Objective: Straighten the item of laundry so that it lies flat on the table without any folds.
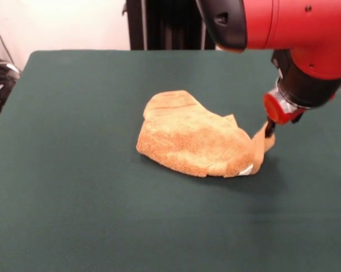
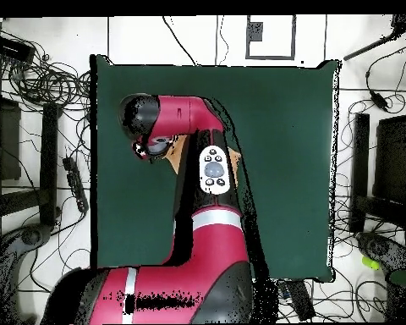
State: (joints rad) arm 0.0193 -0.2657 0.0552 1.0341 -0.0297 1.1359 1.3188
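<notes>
From across the table, the red and black arm [image 1: 295, 34] comes down at the right, and its gripper [image 1: 269, 129] meets the right-hand corner of the small golden-orange terry-cloth towel [image 1: 196, 141]. That corner is drawn up off the cloth into a narrow peak that runs right up to the dark tip, so the jaws look pressed together on the towel's edge (only one dark finger tip shows below the red wrist collar, the rest being behind the fabric). To the left of the jaws, the towel's bulk lies in a rumpled, rounded heap on the large dark green felt-like table [image 1: 74, 198], with a ribbed band along its far upper edge and a fold ridge just beside the lifted corner. Just below and left of the jaws, a small white tag [image 1: 246, 169] peeps out at the towel's near right edge. In the view from above, the arm [image 2: 198, 161] covers nearly everything under it; only bits of the towel [image 2: 180, 149] show beside the wrist [image 2: 152, 145] and to the right of the forearm, lying on the green table [image 2: 282, 169], and the jaws themselves are hidden under the wrist.
</notes>
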